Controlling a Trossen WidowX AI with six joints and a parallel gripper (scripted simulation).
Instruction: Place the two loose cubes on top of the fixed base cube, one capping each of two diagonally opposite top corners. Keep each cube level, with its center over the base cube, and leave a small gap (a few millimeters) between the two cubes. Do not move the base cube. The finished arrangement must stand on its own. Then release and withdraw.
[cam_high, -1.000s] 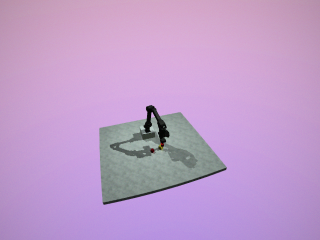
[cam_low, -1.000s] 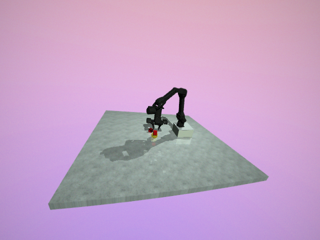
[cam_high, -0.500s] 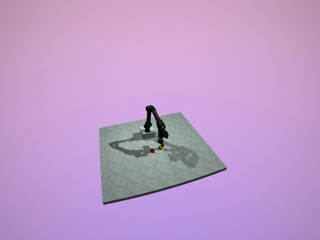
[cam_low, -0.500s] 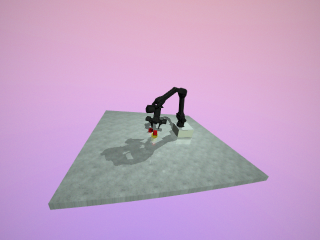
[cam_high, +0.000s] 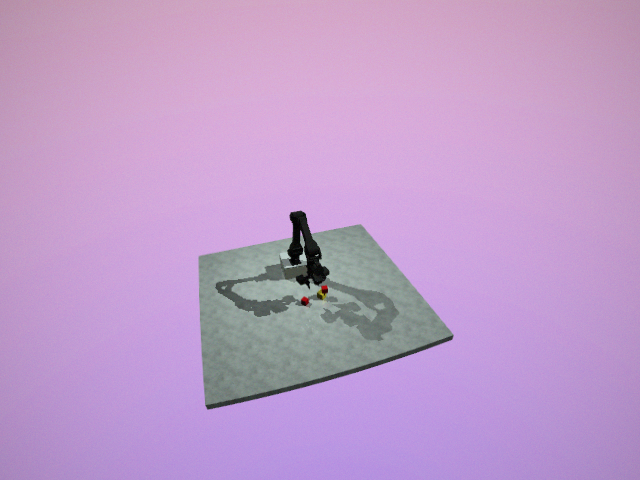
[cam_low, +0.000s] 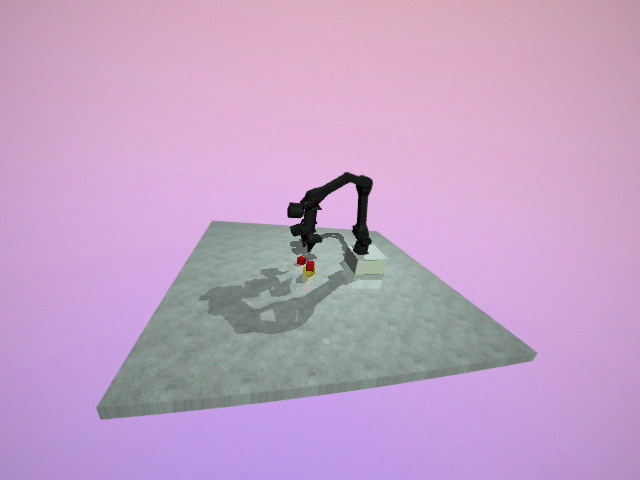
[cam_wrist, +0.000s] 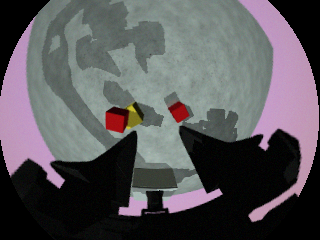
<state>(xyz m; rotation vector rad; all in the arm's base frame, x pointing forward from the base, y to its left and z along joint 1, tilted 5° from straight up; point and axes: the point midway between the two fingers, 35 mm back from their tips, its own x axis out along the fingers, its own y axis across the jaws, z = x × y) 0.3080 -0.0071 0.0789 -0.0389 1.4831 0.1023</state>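
The yellow base cube (cam_high: 321, 296) (cam_low: 308, 272) (cam_wrist: 133, 116) stands on the grey slab. One red cube (cam_high: 324, 289) (cam_low: 310, 265) (cam_wrist: 116, 120) rests on top of it, off to one side, and covers part of it in the wrist view. The other red cube (cam_high: 305, 300) (cam_low: 301, 260) (cam_wrist: 178, 112) lies on the slab a short way from the base cube, apart from it. My gripper (cam_high: 309, 285) (cam_low: 309, 249) (cam_wrist: 158, 131) is open and empty, above the slab and higher than the cubes. In the wrist view the slab cube is ahead of the right fingertip and the stacked one ahead of the left.
The arm's pale mounting block (cam_high: 294, 271) (cam_low: 370, 267) (cam_wrist: 155, 178) stands on the grey slab (cam_high: 248, 361) (cam_low: 387, 335), behind the cubes in the top view. Dark shadows of the arm fall across the slab around the cubes.
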